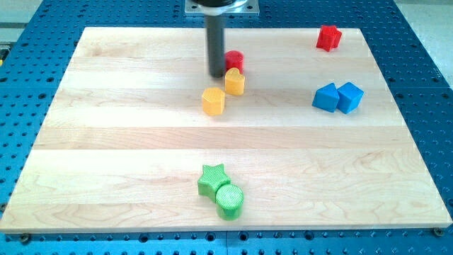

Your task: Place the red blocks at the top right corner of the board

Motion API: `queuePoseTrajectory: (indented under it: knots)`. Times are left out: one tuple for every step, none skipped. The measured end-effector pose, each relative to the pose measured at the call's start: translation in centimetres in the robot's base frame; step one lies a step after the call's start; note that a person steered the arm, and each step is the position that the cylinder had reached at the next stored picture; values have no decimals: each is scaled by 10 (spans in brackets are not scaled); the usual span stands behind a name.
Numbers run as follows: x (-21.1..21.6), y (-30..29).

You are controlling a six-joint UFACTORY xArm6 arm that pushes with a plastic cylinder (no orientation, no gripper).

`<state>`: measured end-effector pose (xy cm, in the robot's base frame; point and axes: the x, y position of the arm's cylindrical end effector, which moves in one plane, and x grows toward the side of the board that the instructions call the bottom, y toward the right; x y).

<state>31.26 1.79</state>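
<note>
Camera view: pale wooden board (106,142) on perforated blue table (417,21). My tip (216,74), a plain rod without jaws, stands just left of the red cylinder (235,60), which is partly hidden by a yellow block (235,82). A chunky red block (328,37) sits near the top right corner.

No text, label, brand, number or sign can be read anywhere in this view
</note>
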Motion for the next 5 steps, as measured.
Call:
queuePoseTrajectory:
  knots:
    - [-18, 50]
    - [-19, 100]
    - [-11, 129]
    - [-5, 104]
    - [-25, 70]
